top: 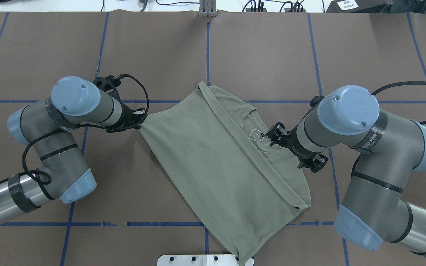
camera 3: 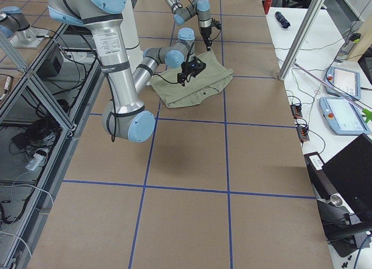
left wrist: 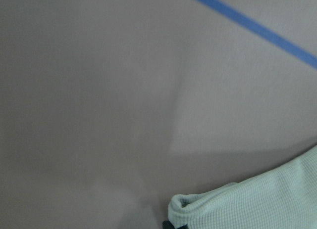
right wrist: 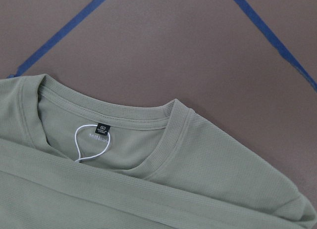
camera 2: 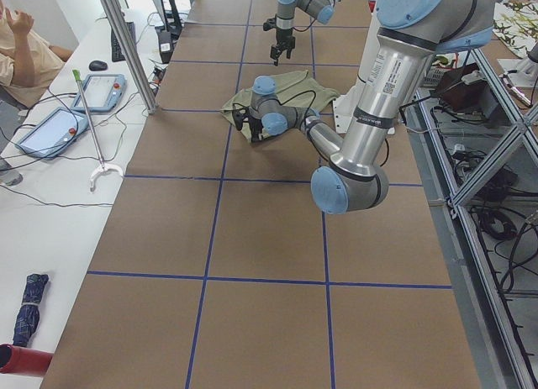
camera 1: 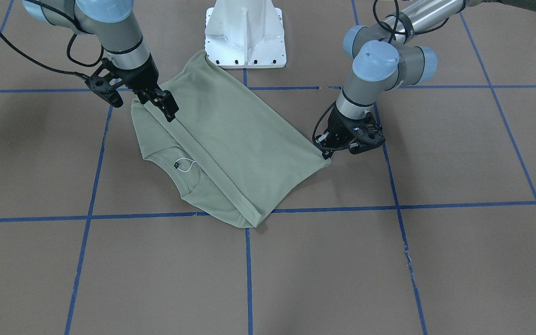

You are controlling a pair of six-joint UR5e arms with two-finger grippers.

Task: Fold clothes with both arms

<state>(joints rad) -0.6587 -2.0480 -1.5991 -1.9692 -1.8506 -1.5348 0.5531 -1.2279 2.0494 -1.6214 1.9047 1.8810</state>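
Observation:
The sage-green shirt [camera 1: 231, 135] lies folded over itself in the middle of the table, and its hem band runs diagonally just below the collar. It also shows in the overhead view [top: 213, 162]. The collar and its white-stringed label [right wrist: 91, 142] stay uncovered. My left gripper [camera 1: 327, 151] is shut on one outer corner of the shirt at table level, as the overhead view [top: 141, 117] shows. The left wrist view shows that bunched corner [left wrist: 208, 204]. My right gripper [camera 1: 161, 104] hovers over the shirt near the collar, open and empty; the overhead view [top: 275, 135] shows it too.
The white pedestal base [camera 1: 245, 37] stands right behind the shirt's rear corner. Blue tape lines [camera 1: 403, 204] divide the brown table into squares. A side bench with tablets [camera 2: 50, 124] and a seated person [camera 2: 25, 36] lies beyond the table's far edge.

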